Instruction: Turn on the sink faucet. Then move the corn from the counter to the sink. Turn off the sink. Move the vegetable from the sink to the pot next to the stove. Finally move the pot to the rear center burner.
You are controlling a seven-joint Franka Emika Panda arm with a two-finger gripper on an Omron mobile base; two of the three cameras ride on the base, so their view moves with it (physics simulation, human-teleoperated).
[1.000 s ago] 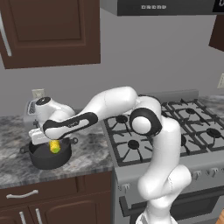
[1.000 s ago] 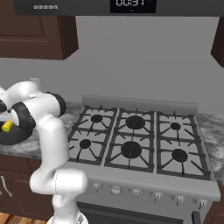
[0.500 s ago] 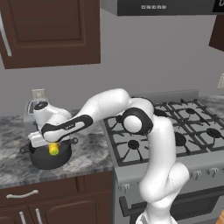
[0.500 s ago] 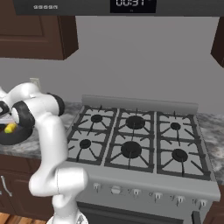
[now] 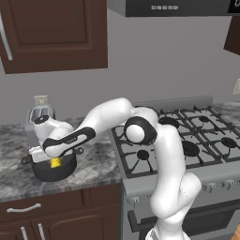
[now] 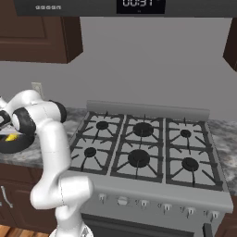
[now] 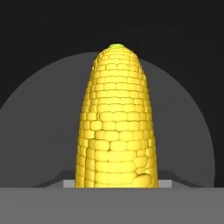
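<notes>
The yellow corn (image 5: 56, 162) hangs point-down inside the black pot (image 5: 50, 172), which stands on the marbled counter (image 5: 93, 168) left of the stove (image 5: 187, 140). My gripper (image 5: 52, 159) reaches down over the pot's mouth and is shut on the corn. In the hand view the corn (image 7: 116, 122) runs away from me, green tip far, over the pot's grey floor (image 7: 39, 131). From the right, the corn (image 6: 10, 137) and pot (image 6: 11, 146) sit at the left edge. The sink and its faucet are out of view.
A silver toaster (image 5: 40, 117) stands right behind the pot against the wall. The rear center burner (image 6: 143, 128) lies under black grates. Dark cabinets hang above the counter, and a range hood (image 6: 125, 7) hangs over the stove.
The hand has sunk a little, bringing the corn lower into the pot. The pot has not moved.
</notes>
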